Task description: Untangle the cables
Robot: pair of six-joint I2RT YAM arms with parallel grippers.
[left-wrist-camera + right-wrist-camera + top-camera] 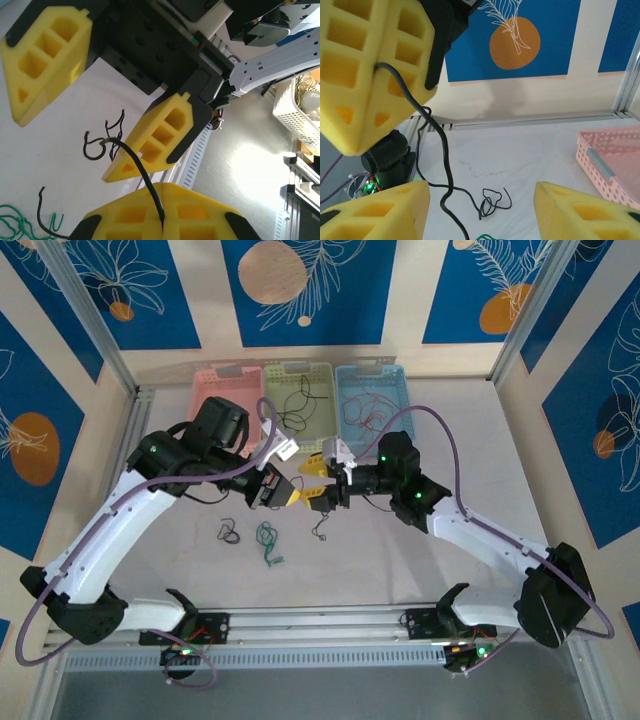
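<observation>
L fingers [145,215] pinch blk cable [137,165], R fingers [380,212] spread apart just beside.

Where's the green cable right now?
In the top view, the green cable lies on the table, slightly left of centre, just right of a small black cable loop.

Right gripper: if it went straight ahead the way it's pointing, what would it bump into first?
Probably the black cable dangling from the shut left gripper, right in front of the open right gripper. The left gripper's yellow fingers come next; depth is hard to judge.
</observation>
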